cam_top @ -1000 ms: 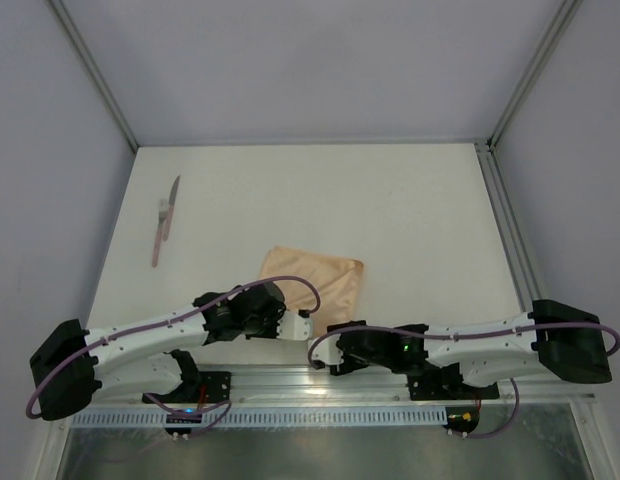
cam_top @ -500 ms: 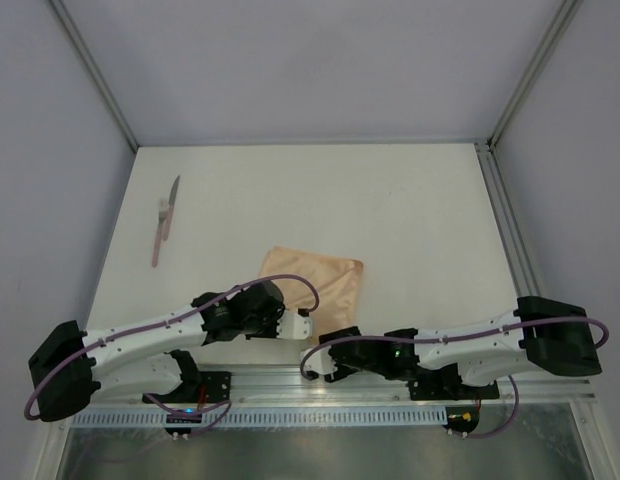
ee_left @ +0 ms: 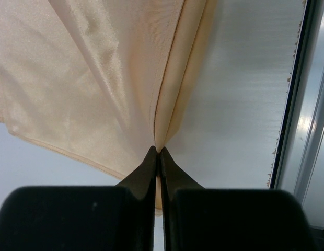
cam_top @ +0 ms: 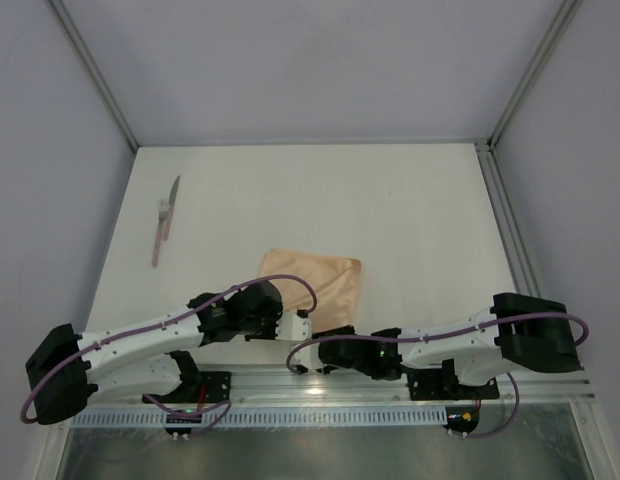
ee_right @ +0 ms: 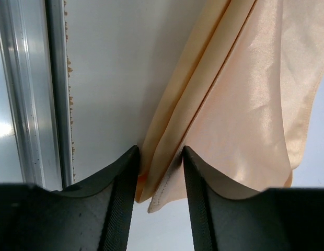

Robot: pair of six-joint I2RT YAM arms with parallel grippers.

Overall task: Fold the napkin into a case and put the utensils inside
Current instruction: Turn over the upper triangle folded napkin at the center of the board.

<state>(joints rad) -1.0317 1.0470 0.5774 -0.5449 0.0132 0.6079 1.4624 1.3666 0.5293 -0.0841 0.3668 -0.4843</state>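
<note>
The peach-orange napkin [cam_top: 322,282] lies folded at the near middle of the white table. It also shows in the left wrist view [ee_left: 99,78] and the right wrist view [ee_right: 245,104]. My left gripper [cam_top: 306,322] [ee_left: 158,150] is shut on the napkin's near folded edge. My right gripper [cam_top: 316,345] [ee_right: 159,152] is open, its jaws standing either side of the napkin's layered near corner. The utensils [cam_top: 163,224], a silver-grey blade with a pale pink handle, lie at the far left, far from both grippers. No case shape is formed.
An aluminium rail [cam_top: 390,385] runs along the table's near edge, close behind both grippers; it shows in the left wrist view [ee_left: 308,104] and the right wrist view [ee_right: 26,78]. Metal frame posts [cam_top: 95,75] and grey walls bound the table.
My right arm has shifted only slightly left along the near edge, its gripper staying by the napkin's near corner. The left gripper has kept its hold; the napkin has shifted slightly.
</note>
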